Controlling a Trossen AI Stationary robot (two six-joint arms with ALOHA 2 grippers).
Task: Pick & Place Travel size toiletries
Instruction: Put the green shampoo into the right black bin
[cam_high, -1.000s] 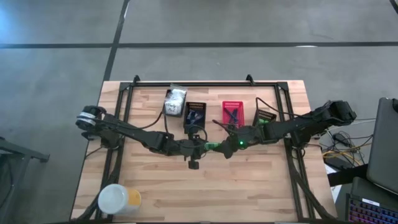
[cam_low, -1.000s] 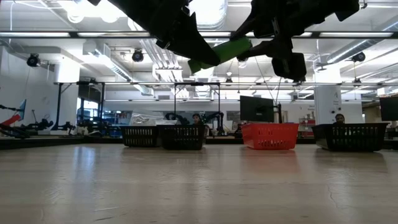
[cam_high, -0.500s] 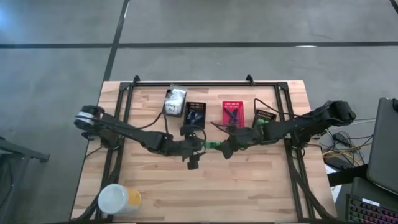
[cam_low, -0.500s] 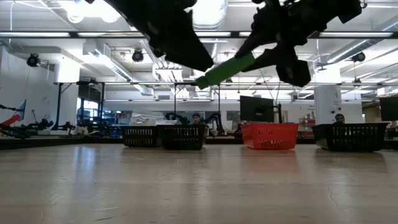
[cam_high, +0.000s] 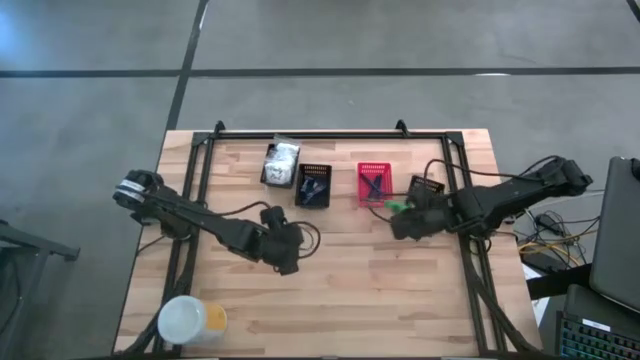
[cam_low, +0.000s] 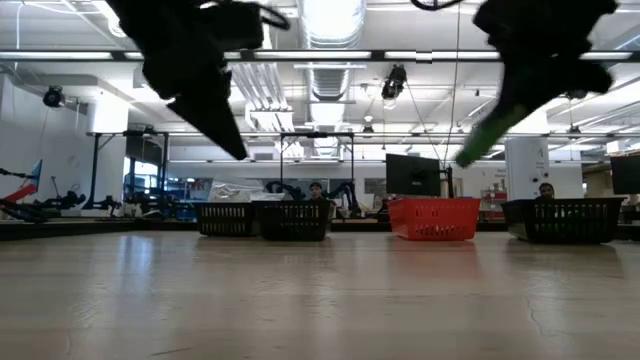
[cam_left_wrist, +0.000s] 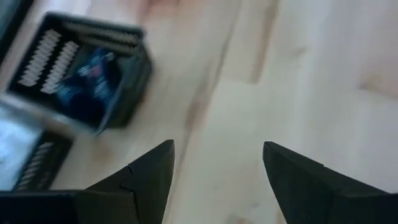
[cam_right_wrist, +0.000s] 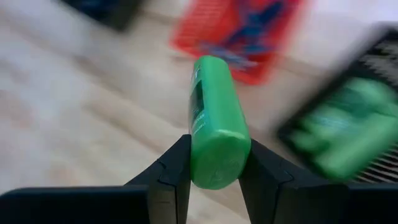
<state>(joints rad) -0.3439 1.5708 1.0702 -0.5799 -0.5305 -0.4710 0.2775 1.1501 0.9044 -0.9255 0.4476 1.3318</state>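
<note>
My right gripper (cam_high: 399, 214) (cam_right_wrist: 216, 144) is shut on a bright green pack (cam_high: 396, 206) (cam_low: 487, 132) (cam_right_wrist: 213, 106), up in the air just near of the red basket (cam_high: 374, 183) (cam_right_wrist: 249, 31) and beside the right black basket (cam_high: 426, 188) (cam_right_wrist: 348, 134), which holds more green packs. My left gripper (cam_high: 287, 258) (cam_left_wrist: 217, 148) is open with nothing between its fingers, above bare wood near of the black basket with dark blue sachets (cam_high: 313, 186) (cam_left_wrist: 93, 81). White crinkly packets (cam_high: 281, 160) fill the leftmost basket. My right gripper pinches the green pack between its two fingers by its near end (cam_right_wrist: 214, 171). The rest of the pack sticks out forward past the fingertips. It is lifted clear of the table and, in the low view, slopes down from the fingers.
Four small baskets stand in a row along the far part of the table. A big white-and-yellow tub (cam_high: 190, 320) sits at the near left corner. Black frame rails (cam_high: 470, 270) run along the table's sides. Bare wood lies across the middle and near side.
Both grippers were together at the green pack over the table's middle. They have since parted: my right gripper has carried the pack toward the right, to beside the right black basket, and my left gripper has drawn back toward the near left without it.
</note>
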